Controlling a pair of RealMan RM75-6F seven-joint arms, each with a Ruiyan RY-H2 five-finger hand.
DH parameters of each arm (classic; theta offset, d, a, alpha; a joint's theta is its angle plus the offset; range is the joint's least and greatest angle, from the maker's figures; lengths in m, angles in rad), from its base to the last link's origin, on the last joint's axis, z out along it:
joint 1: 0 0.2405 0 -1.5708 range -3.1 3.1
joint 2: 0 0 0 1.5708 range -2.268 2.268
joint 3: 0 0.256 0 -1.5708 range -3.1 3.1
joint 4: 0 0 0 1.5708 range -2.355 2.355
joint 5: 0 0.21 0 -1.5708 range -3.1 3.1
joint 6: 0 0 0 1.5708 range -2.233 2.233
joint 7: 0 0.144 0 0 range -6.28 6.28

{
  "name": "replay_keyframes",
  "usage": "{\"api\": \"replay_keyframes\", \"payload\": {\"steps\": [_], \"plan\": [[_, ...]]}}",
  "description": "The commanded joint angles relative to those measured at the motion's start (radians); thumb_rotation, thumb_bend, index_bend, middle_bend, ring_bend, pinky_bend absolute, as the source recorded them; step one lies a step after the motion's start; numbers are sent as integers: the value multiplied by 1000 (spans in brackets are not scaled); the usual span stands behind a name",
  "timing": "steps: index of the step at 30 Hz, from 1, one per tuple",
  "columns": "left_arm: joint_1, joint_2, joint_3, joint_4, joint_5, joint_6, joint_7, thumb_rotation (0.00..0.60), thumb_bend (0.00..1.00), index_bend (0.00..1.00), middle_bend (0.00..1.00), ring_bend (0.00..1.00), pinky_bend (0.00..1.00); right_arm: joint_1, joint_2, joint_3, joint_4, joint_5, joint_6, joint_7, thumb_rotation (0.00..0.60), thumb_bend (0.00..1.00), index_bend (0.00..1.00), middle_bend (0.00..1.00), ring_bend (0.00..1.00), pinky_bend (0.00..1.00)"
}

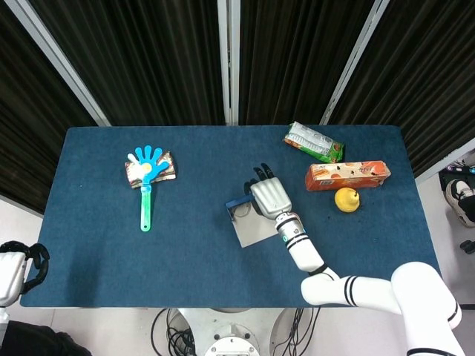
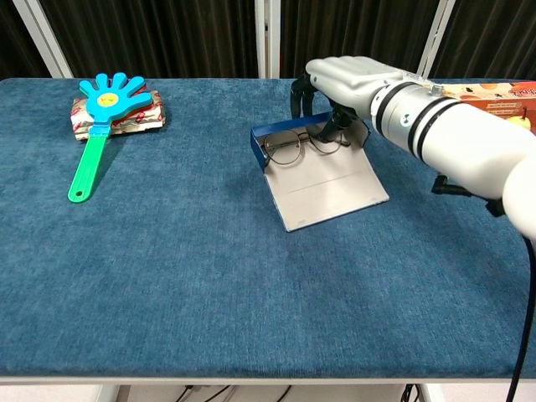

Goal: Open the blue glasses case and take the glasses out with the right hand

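Midway across the blue counter (image 2: 167, 251), the blue glasses case (image 2: 314, 172) lies open, its pale lid flat toward the near edge. Wire-framed glasses (image 2: 295, 147) rest inside, and the right hand (image 2: 335, 84) pinches the case's far wall with its fingers (image 2: 322, 127) curled down over it. At far left, a blue hand-shaped clapper (image 2: 99, 126) lies over a snack packet (image 1: 152, 169). An orange carton (image 1: 346, 175) and a lemon (image 1: 346, 199) sit at far right.
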Motion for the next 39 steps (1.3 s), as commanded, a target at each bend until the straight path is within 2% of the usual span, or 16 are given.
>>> {"api": "replay_keyframes", "payload": {"steps": [1, 4, 9, 16, 18, 19, 21, 24, 26, 31, 35, 39], "plan": [[0, 0, 0, -1, 0, 0, 0, 600, 495, 612, 639, 462, 302, -45, -57, -7, 50, -89, 86, 23, 600, 477, 656, 413, 102, 0], [0, 0, 0, -1, -1, 0, 2, 600, 495, 612, 639, 462, 302, -58, -82, 0, 85, -128, 106, 34, 600, 477, 657, 417, 106, 0], [0, 0, 0, -2, -1, 0, 3, 600, 495, 612, 639, 462, 301, -58, -94, 32, 113, -117, 57, 21, 600, 477, 657, 418, 108, 0], [-1, 0, -1, -2, -3, -1, 5, 600, 494, 612, 639, 462, 301, -6, -89, 100, 150, 17, -140, -64, 600, 454, 651, 417, 108, 0], [-1, 0, -1, -2, -4, -2, 5, 600, 494, 612, 639, 462, 301, 7, -85, 108, 155, 52, -172, -104, 600, 400, 591, 399, 96, 0], [31, -16, 97, 33, 65, -44, -10, 600, 494, 612, 639, 462, 301, 14, -81, 112, 152, 75, -189, -126, 600, 352, 503, 368, 71, 0], [31, -17, 73, 52, 54, -17, -38, 600, 495, 612, 639, 462, 301, 20, -68, 117, 133, 107, -209, -153, 600, 271, 322, 298, 19, 0], [37, -25, 62, 61, 44, 0, -35, 600, 495, 613, 639, 462, 301, 15, -43, 119, 91, 115, -210, -156, 600, 216, 166, 228, 0, 0], [37, -34, 52, 64, 35, 5, -26, 600, 495, 612, 639, 462, 300, 1, -18, 116, 42, 91, -196, -135, 600, 206, 115, 193, 0, 0], [36, -47, 39, 69, 27, 14, -15, 600, 495, 612, 639, 462, 301, -63, 78, 66, -122, -33, -150, -67, 600, 208, 113, 229, 0, 0], [36, -50, 35, 72, 26, 16, -15, 600, 494, 612, 639, 462, 300, -120, 147, 0, -230, -130, -114, -27, 600, 245, 208, 300, 17, 0], [35, -51, 32, 73, 26, 18, -14, 600, 495, 612, 639, 462, 300, -163, 181, -56, -276, -186, -104, 4, 600, 280, 296, 340, 48, 0]]}}
